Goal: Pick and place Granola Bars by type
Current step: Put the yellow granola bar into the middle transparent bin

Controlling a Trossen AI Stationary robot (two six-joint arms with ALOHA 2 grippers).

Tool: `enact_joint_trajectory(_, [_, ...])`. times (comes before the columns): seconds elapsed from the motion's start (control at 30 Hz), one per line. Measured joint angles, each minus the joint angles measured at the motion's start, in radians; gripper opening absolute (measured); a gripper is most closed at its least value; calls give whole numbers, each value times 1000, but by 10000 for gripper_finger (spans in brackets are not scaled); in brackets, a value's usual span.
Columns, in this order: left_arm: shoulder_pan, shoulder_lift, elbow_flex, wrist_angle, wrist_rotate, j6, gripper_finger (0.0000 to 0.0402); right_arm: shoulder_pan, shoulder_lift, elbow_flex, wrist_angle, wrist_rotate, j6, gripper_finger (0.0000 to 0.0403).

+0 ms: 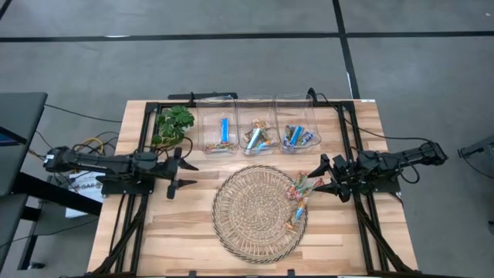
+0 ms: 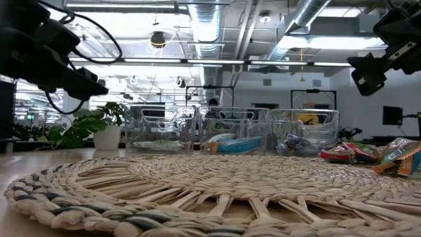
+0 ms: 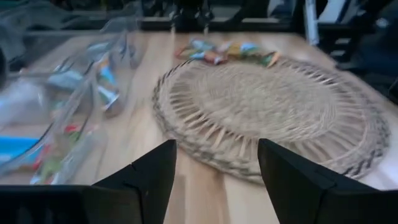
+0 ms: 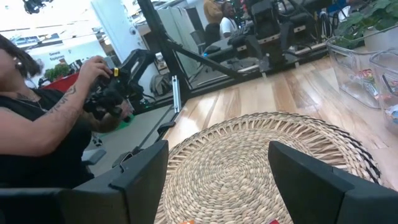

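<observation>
A small heap of multicoloured granola bars [image 1: 299, 197] lies on the right part of a round woven mat [image 1: 258, 214]; it also shows in the low view [image 2: 375, 155] and the left wrist view [image 3: 227, 52]. More bars, blue and multicoloured, lie in three clear bins [image 1: 256, 135] beyond the mat. My right gripper [image 1: 319, 177] hangs open above the mat's right rim, just right of the heap, and touches nothing. My left gripper [image 1: 182, 174] is open too, held above the table left of the mat, its fingers pointing at the mat [image 3: 267, 106].
A green potted plant [image 1: 173, 125] stands left of the bins, close behind my left gripper. Black frame rails [image 1: 351, 139] run along the table's sides. In the right wrist view a person [image 4: 37, 124] sits beyond the table's left side, hands on a controller.
</observation>
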Motion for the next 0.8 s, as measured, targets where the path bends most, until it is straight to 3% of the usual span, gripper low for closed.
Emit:
enact_joint_trajectory(0.37, [1, -147, -1, -1, 0, 97, 220, 0, 0, 0, 0, 0, 0, 271])
enact_joint_trajectory(0.8, [1, -154, 17, -38, -72, 19, 220, 0, 0, 0, 0, 0, 0, 271])
